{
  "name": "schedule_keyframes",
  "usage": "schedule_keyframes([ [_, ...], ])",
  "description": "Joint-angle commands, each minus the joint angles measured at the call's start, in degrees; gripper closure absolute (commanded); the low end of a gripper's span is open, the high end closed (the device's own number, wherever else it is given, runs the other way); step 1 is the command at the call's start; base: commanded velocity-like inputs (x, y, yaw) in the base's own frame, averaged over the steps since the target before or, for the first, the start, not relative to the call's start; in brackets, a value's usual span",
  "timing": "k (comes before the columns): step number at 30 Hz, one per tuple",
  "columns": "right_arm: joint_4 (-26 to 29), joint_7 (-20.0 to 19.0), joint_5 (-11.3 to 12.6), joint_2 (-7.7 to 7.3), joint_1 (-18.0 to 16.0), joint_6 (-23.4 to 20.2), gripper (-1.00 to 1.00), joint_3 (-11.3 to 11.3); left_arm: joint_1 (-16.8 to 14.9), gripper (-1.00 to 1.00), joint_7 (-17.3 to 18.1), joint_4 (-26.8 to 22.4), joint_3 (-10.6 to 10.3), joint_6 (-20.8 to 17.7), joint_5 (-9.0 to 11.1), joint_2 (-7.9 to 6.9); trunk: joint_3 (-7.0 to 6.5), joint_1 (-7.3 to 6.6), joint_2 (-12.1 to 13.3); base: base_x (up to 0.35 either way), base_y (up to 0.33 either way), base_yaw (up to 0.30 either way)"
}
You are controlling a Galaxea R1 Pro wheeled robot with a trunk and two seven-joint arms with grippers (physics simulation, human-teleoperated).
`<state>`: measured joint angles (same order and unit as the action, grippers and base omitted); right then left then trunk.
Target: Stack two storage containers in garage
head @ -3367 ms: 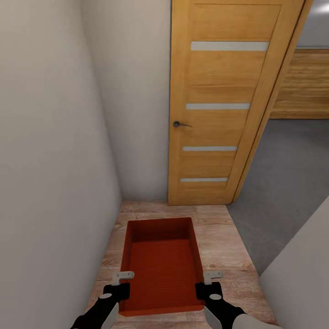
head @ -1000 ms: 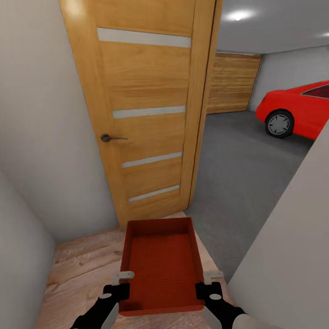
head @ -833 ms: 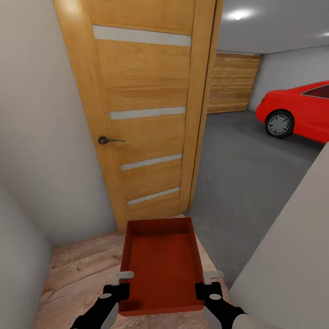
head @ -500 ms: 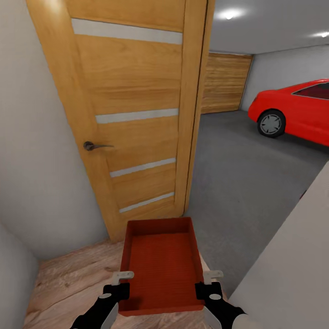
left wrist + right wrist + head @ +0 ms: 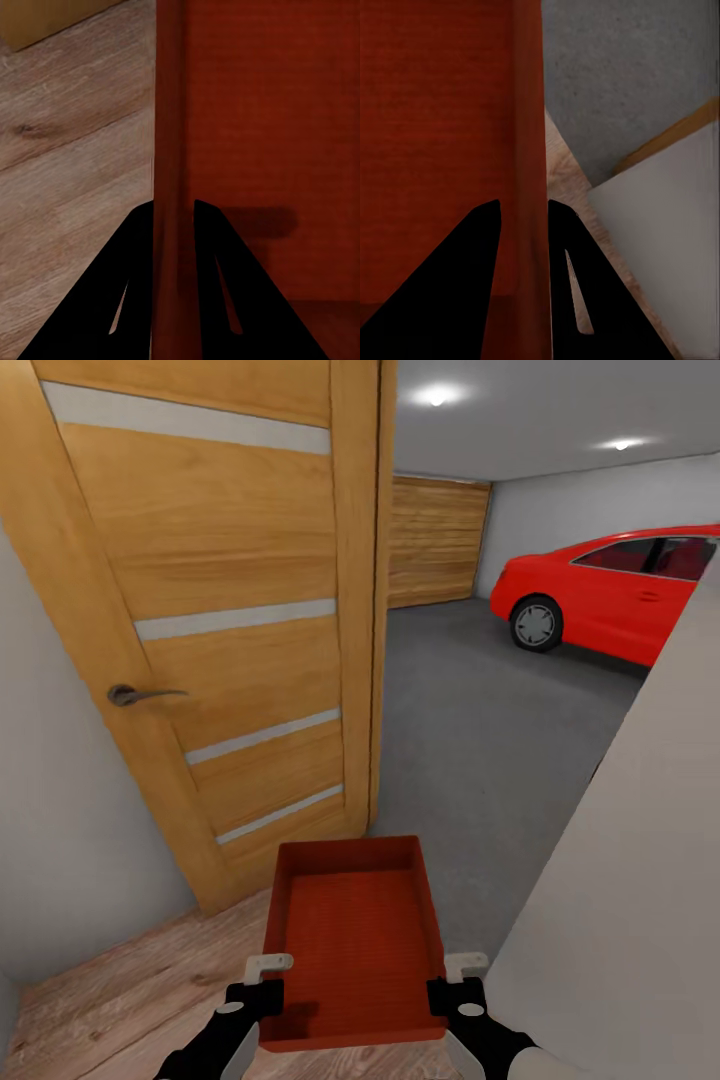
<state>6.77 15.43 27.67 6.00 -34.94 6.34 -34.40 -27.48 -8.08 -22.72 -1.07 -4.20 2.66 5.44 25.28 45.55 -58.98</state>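
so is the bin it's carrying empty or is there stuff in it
Empty. The head view looks straight into the orange-red bin and its ribbed bottom is bare; the left claw and right claw each pinch a side wall.

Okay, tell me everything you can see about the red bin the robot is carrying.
The storage container is an orange-red, lidless rectangular bin that looks like plastic, with plain straight walls and a finely ribbed bottom. It is empty and held level, long axis pointing ahead toward the garage doorway. The left gripper clamps its left wall and the right gripper its right wall, each with one finger inside and one outside. Wood-plank floor lies beneath it.
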Motion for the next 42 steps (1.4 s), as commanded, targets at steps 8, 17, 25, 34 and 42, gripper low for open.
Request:
schedule_keyframes([
  [8, 0.0, 1.2, 0.0, -0.64, -0.1, 0.4, 1.00, 2.1, 0.1, 1.00, -0.6, 2.8, -1.1, -0.4, 0.0, -0.08, 0.05, 0.00, 0.0, 0.006, 0.070, -0.116],
  [17, 0.0, 1.2, 0.0, -0.64, -0.1, 0.4, 1.00, 2.1, 0.1, 1.00, -0.6, 2.8, -1.1, -0.5, 0.0, -0.08, 0.05, 0.00, 0.0, 0.067, 0.307, -0.003],
  [25, 0.0, 1.2, 2.9, -0.64, -0.1, 0.4, 1.00, 2.0, 0.1, 1.00, -0.6, 3.1, -1.1, -0.4, 0.0, -0.08, 0.05, 0.00, 0.0, 0.079, 0.316, -0.119],
  [34, 0.0, 1.2, 3.1, -0.64, -0.1, 0.4, 1.00, 2.0, 0.1, 1.00, -0.6, 3.1, -1.1, -0.4, -0.1, -0.08, 0.05, 0.00, 0.0, 0.047, 0.174, -0.246],
  [42, 0.1, 1.2, 3.1, -0.64, -0.1, 0.4, 1.00, 2.0, 0.1, 1.00, -0.6, 3.1, -1.1, -0.4, -0.1, -0.08, 0.05, 0.00, 0.0, 0.002, 0.007, -0.246],
])
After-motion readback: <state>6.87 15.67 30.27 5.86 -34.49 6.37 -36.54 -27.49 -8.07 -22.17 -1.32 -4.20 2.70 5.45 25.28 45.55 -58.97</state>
